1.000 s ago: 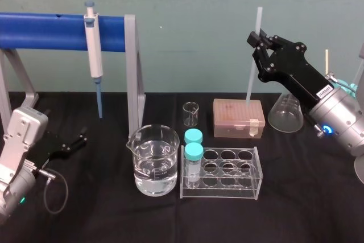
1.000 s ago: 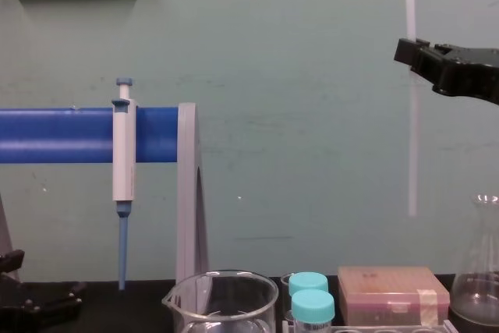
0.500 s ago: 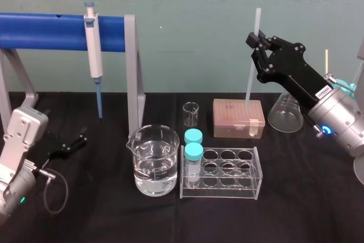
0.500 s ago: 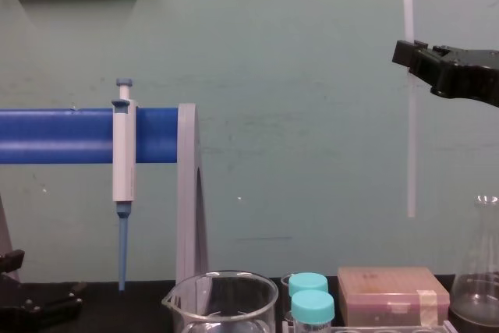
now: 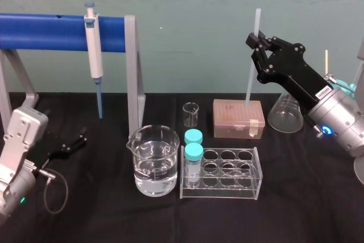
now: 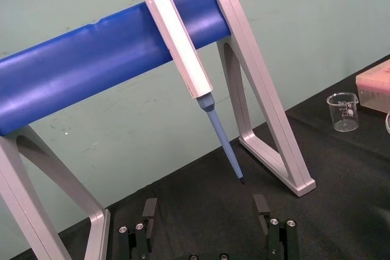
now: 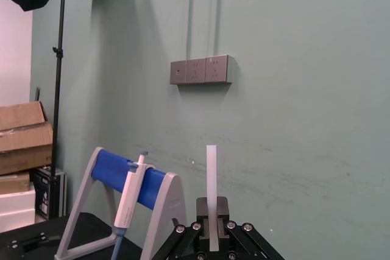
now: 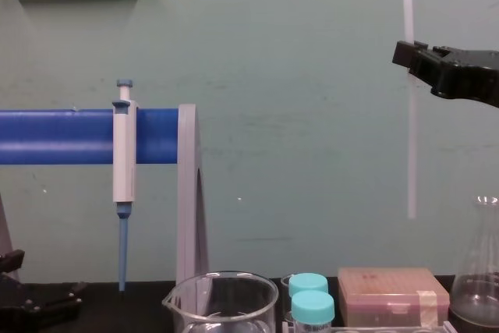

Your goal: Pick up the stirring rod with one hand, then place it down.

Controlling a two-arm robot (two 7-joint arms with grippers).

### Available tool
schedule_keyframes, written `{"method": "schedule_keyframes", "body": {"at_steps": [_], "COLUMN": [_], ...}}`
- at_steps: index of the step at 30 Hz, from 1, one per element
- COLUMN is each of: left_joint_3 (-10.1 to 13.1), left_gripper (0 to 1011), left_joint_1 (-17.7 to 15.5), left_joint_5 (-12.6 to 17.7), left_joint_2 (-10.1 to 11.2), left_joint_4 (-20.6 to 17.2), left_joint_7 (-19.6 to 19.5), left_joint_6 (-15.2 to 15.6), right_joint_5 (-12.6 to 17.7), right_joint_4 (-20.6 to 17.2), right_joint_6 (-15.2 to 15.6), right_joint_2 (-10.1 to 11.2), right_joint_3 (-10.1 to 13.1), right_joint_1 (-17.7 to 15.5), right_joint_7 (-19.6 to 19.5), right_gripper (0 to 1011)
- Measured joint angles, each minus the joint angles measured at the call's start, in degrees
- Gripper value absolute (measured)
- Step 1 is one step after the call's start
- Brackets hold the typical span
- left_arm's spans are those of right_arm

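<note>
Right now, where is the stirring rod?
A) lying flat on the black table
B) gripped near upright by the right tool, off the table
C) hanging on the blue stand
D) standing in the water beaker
B: the right tool is shut on the stirring rod, whose lower end hangs clear above the pink box in the chest view. The left tool sits open, low on the robot's left.
</note>
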Motion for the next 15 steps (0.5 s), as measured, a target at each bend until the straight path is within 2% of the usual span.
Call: {"method": "schedule_keyframes", "body": {"at_steps": [15], "left_joint_3": [0.0], "left_gripper": [1000], "left_joint_1": [0.0], "left_joint_5": [0.0], "left_joint_2": [0.0], "left_joint_4": [0.0], "left_joint_7": [0.0], "left_joint_6": [0.0], "right_joint_5": [0.6], "right_joint_4": [1.4], "right_joint_6": [-0.7], "right_joint_2": [0.4], "right_joint_3": [-0.4], "right_joint_1": [0.4], "right_joint_7": [1.7], "right_gripper": [70]}}
